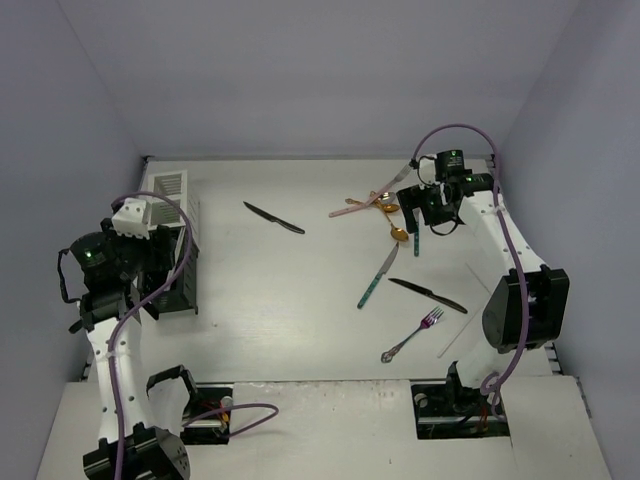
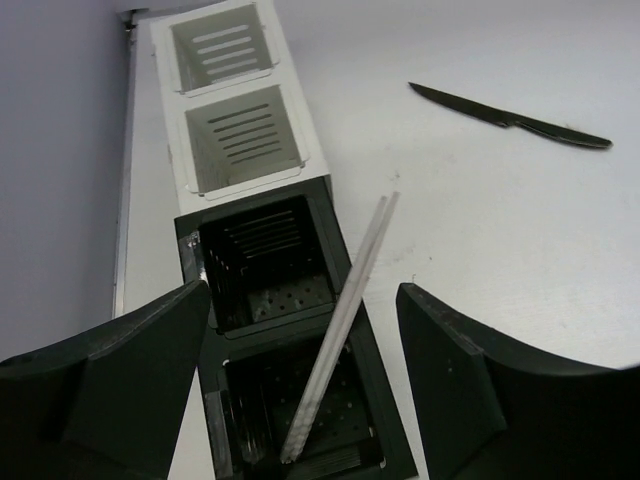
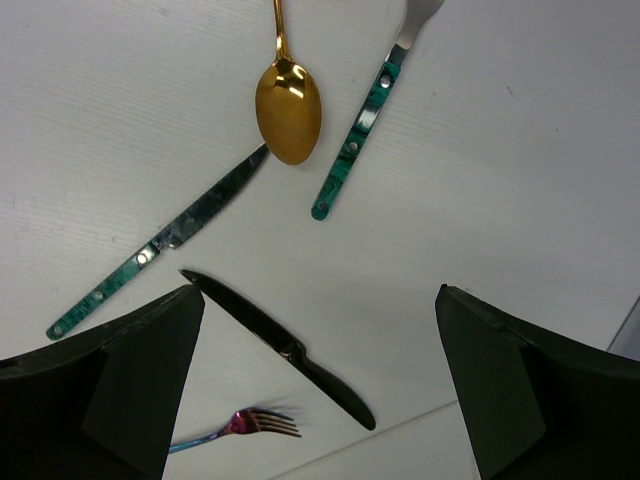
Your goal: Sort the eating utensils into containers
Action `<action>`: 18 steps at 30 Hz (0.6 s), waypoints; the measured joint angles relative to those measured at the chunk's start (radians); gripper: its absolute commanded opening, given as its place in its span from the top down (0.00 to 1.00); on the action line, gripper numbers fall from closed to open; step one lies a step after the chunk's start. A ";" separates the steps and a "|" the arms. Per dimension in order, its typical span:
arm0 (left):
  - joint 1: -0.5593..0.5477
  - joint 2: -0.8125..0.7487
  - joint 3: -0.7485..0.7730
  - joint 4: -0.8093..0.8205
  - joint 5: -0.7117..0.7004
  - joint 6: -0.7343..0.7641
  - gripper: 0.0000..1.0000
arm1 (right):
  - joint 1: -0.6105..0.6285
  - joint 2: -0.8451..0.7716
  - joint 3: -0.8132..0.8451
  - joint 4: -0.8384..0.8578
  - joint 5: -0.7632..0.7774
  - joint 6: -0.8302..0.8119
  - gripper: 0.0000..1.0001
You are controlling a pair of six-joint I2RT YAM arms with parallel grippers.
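Chopsticks (image 2: pixel 340 325) (thin, stiff, light, probably slippery) lean in the black caddy (image 2: pixel 378 395). Pinch the teal knife (image 3: pixel 155 245) mid-handle. Both jaws stand spread, empty.

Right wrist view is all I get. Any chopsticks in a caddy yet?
Observer: Yes. The white chopsticks stand tilted in the black caddy, in the compartment nearest the left wrist camera.
Operator: Are the left jaws on them?
Observer: No. The left gripper has its jaws open, one on each side of the chopsticks and touching neither.
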 measured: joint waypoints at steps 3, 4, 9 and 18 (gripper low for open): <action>-0.014 0.040 0.128 -0.112 0.052 0.057 0.28 | 0.000 -0.047 -0.027 -0.032 0.000 -0.059 0.00; -0.026 0.058 0.174 -0.150 0.063 0.080 0.29 | 0.000 -0.065 -0.039 -0.045 0.001 -0.084 0.00; -0.230 0.123 0.333 -0.281 -0.025 0.163 0.28 | -0.006 -0.129 -0.104 -0.120 0.075 -0.188 0.04; -0.549 0.124 0.339 -0.405 -0.185 0.171 0.28 | -0.255 -0.140 -0.195 -0.207 0.232 -0.351 0.26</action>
